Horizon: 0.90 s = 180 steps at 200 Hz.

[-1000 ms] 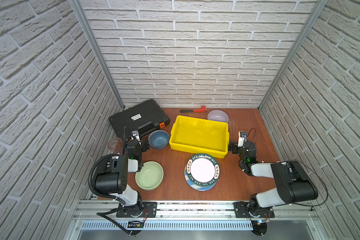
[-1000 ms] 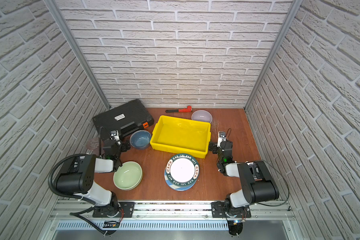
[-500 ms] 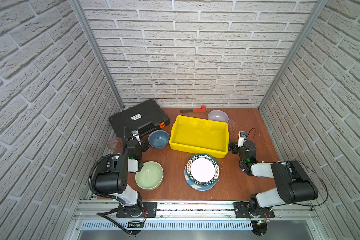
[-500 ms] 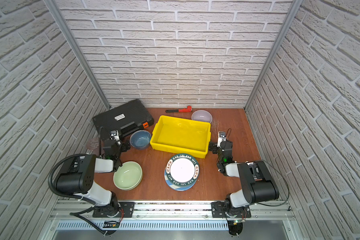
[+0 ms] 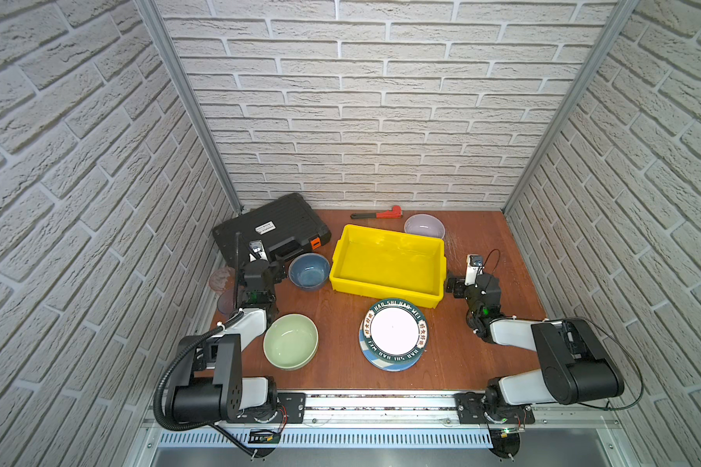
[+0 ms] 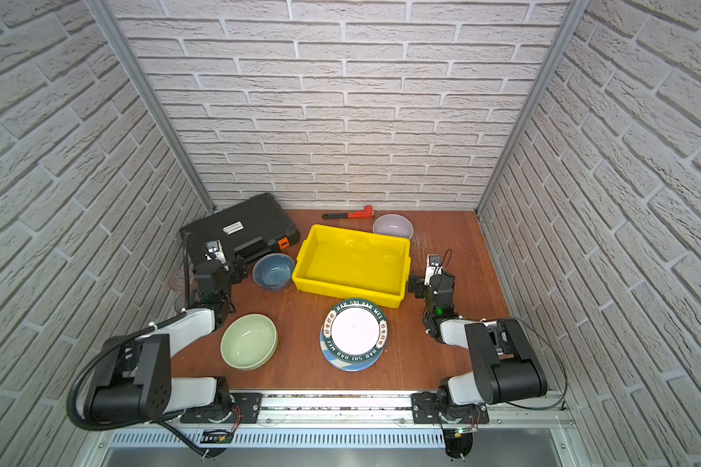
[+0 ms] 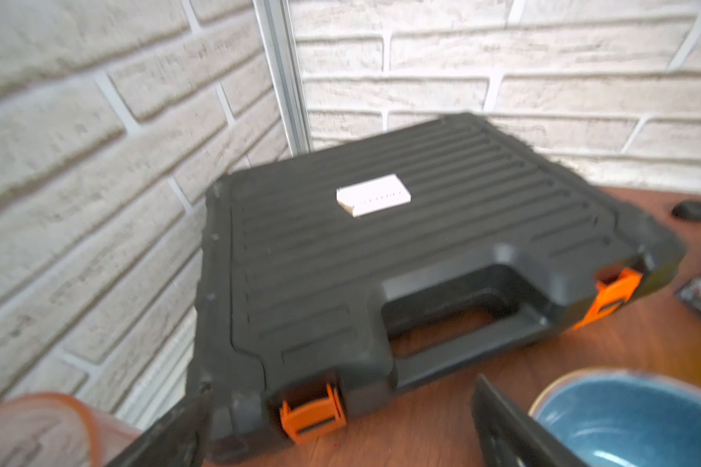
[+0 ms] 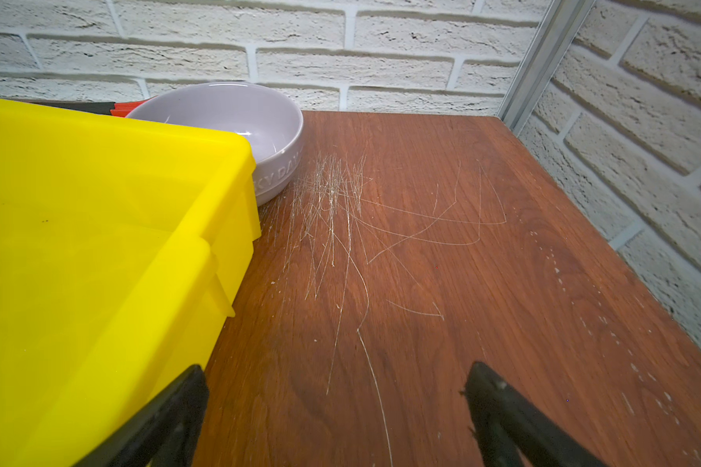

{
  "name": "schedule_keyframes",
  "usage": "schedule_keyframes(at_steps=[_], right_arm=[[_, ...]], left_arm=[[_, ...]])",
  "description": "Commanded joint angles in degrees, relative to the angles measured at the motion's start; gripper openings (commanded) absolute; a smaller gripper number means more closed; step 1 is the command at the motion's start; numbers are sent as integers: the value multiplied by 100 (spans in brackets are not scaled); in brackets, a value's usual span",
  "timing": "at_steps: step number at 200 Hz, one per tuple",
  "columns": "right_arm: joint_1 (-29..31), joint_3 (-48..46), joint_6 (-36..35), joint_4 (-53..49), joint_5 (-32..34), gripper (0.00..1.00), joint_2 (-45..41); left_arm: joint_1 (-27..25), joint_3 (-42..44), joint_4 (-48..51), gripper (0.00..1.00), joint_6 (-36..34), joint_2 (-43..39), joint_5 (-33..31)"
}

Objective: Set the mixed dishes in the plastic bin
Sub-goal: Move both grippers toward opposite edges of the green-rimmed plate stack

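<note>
Left tool (image 7: 340, 386) and right tool (image 8: 336, 368) both gape wide and empty at either end of the yellow plastic bin (image 5: 381, 292), so I'd nip the rim of the blue bowl (image 5: 308, 273) beside its left end and lift clear of the lip.

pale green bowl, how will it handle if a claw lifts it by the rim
The pale green bowl looks glossy and glazed, so its rim may slip. Thick walls suggest stiff, fairly heavy, chippable ceramic. Sitting upright and wide, it probably won't tip.
</note>
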State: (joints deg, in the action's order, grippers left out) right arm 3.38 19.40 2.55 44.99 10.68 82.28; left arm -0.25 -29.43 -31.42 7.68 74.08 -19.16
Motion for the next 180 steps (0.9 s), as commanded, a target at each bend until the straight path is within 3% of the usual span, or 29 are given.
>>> schedule_keyframes(at_steps=[1,30,49,94,180], right_arm=[[30,77,0,39,10,100,-119],[26,124,-202,-108,-252,100,-382],[30,440,-80,-1318,-115,99,-981],[23,955,224,-2974,94,97,-2049],[88,2294,1600,-6863,-827,89,-3217]], left_arm=[[-141,-397,859,98,60,-307,-355],[-301,-820,1631,98,141,-555,-413],[-424,-1052,2054,98,198,-746,-372],[-915,-1940,3566,98,432,-810,-198],[-1928,-2966,6142,95,1109,-808,1309]])
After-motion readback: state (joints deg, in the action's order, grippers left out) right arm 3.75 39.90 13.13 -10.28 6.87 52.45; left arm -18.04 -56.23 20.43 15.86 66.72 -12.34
